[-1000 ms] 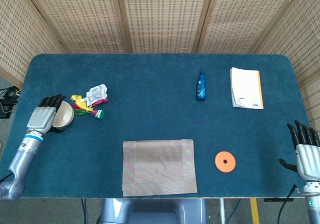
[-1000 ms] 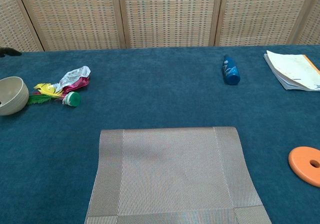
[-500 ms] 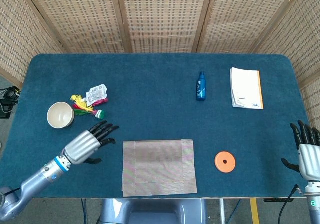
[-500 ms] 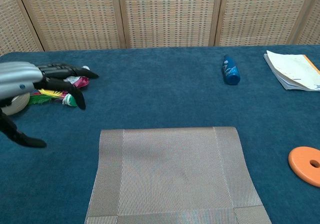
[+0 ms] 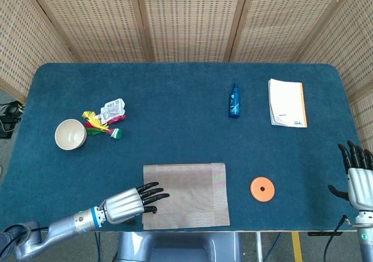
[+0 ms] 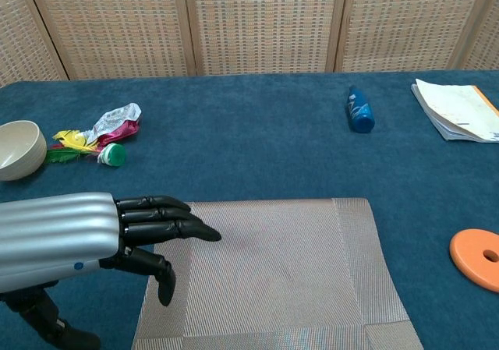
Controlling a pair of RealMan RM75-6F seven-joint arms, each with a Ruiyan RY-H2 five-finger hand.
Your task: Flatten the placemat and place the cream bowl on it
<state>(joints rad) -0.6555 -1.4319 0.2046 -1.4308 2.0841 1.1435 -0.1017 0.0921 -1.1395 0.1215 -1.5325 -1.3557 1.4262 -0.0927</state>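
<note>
Placemat of grey woven rectangular cloth [image 5: 185, 195] is lying flat at the table's near edge. Left hand [image 5: 131, 201], fingers spread and empty, is reaching over its left edge; right hand [image 5: 359, 177] (also empty, fingers apart) is idling far right. Round cream bowl [image 5: 70, 134] is sitting far left.

text: none legible | bottle [image 5: 234, 101] label blurred | booklet [image 5: 287, 103] print too small

Looks like a robot lab or test setup, not anyone's home: a worktop [image 5: 186, 93] covered in blue felt, woven rattan screens [image 5: 192, 20] boxing it in from 9 to 3 o'clock, cables [image 5: 9, 113] on the floor at 9 o'clock, yellow floor tape [image 5: 297, 247] at 5.
</note>
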